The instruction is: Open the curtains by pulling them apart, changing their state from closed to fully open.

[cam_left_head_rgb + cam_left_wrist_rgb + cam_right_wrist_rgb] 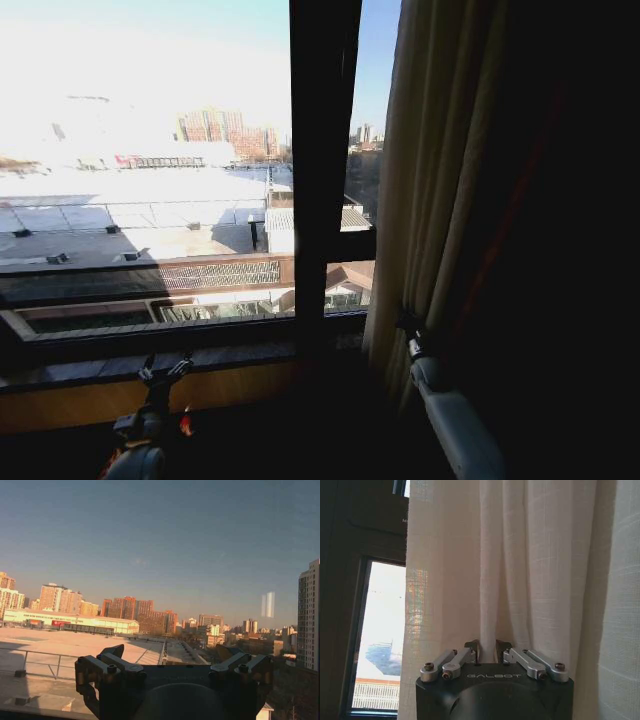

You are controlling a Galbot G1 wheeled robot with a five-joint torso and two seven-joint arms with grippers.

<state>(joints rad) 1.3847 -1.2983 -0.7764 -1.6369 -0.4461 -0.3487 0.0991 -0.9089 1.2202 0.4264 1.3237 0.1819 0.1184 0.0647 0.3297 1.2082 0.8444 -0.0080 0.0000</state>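
Observation:
One sheer cream curtain (pixel 432 170) hangs bunched in pleats at the right side of the window, with the glass to its left uncovered. My right gripper (pixel 409 327) is at this panel's inner edge, low down. Close up, its fingertips (pixel 473 648) stand close together with a fold of the curtain (pixel 540 565) pinched between them. My left gripper (pixel 165 371) is low at the left, in front of the window sill, touching no fabric. Its fingers (pixel 112 656) are spread wide open and point out through the glass at the city.
A dark vertical window frame post (pixel 322 160) stands between the two panes. A wooden sill (pixel 90 372) runs along the bottom of the window. Deep shadow fills the far right behind the sheer panel.

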